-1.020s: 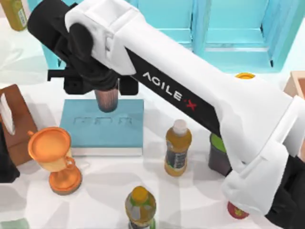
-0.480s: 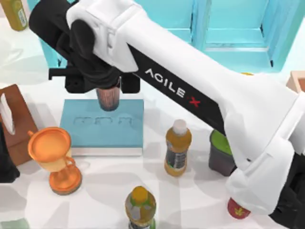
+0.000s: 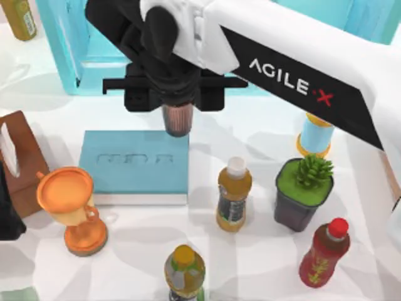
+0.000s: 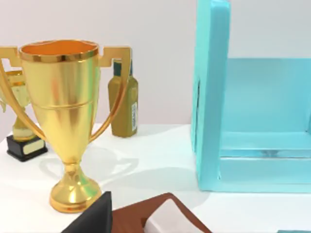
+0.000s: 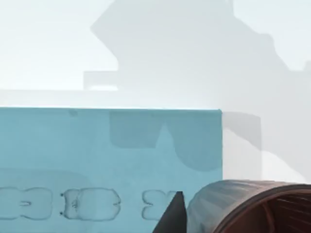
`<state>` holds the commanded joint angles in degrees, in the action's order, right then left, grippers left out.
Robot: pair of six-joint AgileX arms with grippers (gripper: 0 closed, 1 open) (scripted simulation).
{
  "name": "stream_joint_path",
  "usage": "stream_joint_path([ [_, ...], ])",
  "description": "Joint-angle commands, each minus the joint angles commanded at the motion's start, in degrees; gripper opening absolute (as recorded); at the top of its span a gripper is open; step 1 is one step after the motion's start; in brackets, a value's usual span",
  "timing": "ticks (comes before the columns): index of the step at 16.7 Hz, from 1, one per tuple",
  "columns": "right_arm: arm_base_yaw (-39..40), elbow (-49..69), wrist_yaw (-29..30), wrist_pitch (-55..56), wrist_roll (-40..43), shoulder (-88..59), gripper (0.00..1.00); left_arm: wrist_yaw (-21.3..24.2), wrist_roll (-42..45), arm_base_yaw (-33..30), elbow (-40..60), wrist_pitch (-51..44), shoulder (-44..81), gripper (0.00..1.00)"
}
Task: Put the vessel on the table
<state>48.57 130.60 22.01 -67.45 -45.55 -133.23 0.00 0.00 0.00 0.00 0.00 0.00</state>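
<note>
The vessel (image 3: 177, 121), a small dark metallic cup with a reddish-brown inside, hangs in the air with my right gripper (image 3: 175, 103) shut on it. It is just past the far right corner of the light-blue book (image 3: 135, 164), over the white table (image 3: 250, 135). In the right wrist view the vessel's rim (image 5: 252, 206) shows beside one dark finger (image 5: 172, 217), with the book (image 5: 107, 160) and the bare table (image 5: 146, 48) below. My left arm (image 3: 5, 213) stays parked at the table's left edge.
An orange goblet (image 3: 69, 207) and a brown tissue box (image 3: 22, 163) stand left of the book. Right of it are a juice bottle (image 3: 234, 194), a plant pot (image 3: 304, 194), a red bottle (image 3: 324, 251) and a blue cylinder (image 3: 313, 135). A turquoise cabinet (image 3: 81, 50) lines the back.
My right gripper has carried the vessel to the right and towards the back, from above the book to beyond its corner. The swinging arm has uncovered the plant pot and the red bottle.
</note>
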Motion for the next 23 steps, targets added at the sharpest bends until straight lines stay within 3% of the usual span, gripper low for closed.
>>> stream_joint_path([
  [4, -2.2, -18.4, -0.7, 7.2, 2.0, 10.2, 0.0, 0.0, 0.0, 0.0, 0.0, 0.0, 0.0, 1.0],
  [8, -3.5, -29.4, -1.2, 12.1, 3.4, 17.1, 0.0, 0.0, 0.0, 0.0, 0.0, 0.0, 0.0, 1.0],
  [15, -3.4, -31.5, -1.4, 13.0, 3.6, 18.0, 0.0, 0.0, 0.0, 0.0, 0.0, 0.0, 0.0, 1.0],
  [23, -5.1, -36.1, -1.8, 22.1, 5.1, 14.9, 0.0, 0.0, 0.0, 0.0, 0.0, 0.0, 0.0, 1.0],
])
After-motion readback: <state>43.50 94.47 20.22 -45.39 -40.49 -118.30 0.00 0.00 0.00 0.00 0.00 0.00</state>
